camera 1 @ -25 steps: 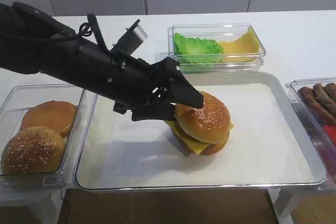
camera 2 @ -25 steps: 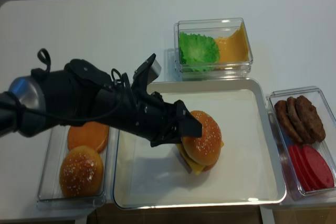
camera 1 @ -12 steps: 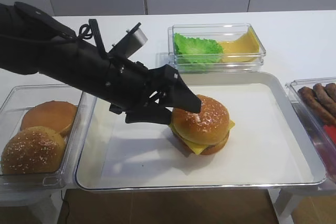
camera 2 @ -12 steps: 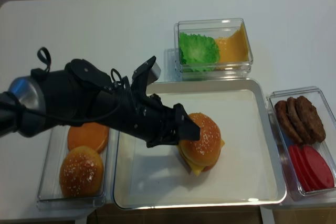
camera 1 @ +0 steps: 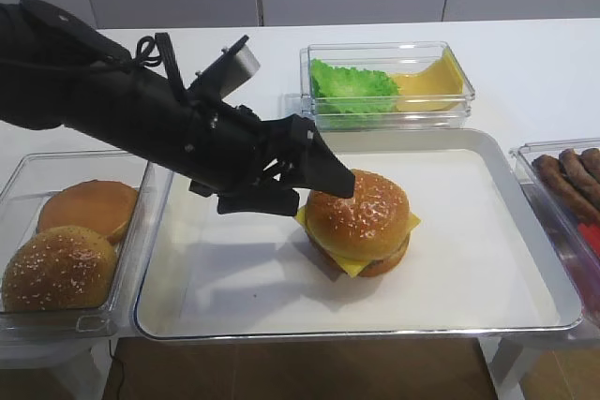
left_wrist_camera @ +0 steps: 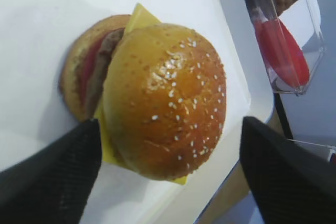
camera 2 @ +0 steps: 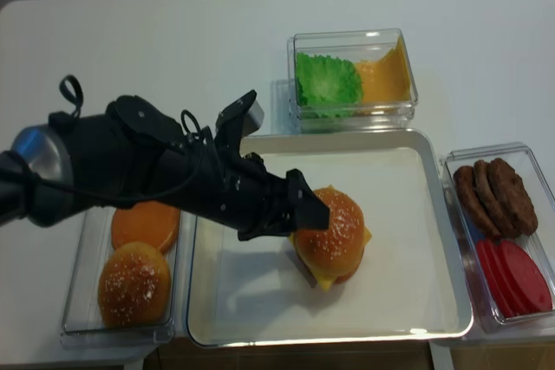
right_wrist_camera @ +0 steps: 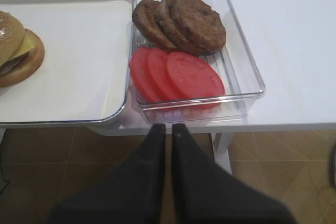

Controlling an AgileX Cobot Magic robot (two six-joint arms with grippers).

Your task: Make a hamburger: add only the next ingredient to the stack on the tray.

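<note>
At the far left sat a clear box holding a seeded bun in front and a smooth bun half behind it. My left arm reached in from that side over the silver tray, and my left gripper hung beside the hamburger with its two fingers spread wide, gripping nothing; in my left wrist view one finger stood on each side of the bun, apart from it. The sesame bun top rested on the stack, sitting a little off-centre, so that the yellow cheese slice poked out at the corners and the bun base showed at one edge. Behind the tray stood a box with green lettuce and cheese slices. To the right of the tray another clear box held brown patties and red tomato slices. My right gripper waited at the near edge just below that box, its fingers pressed together and holding nothing.
</note>
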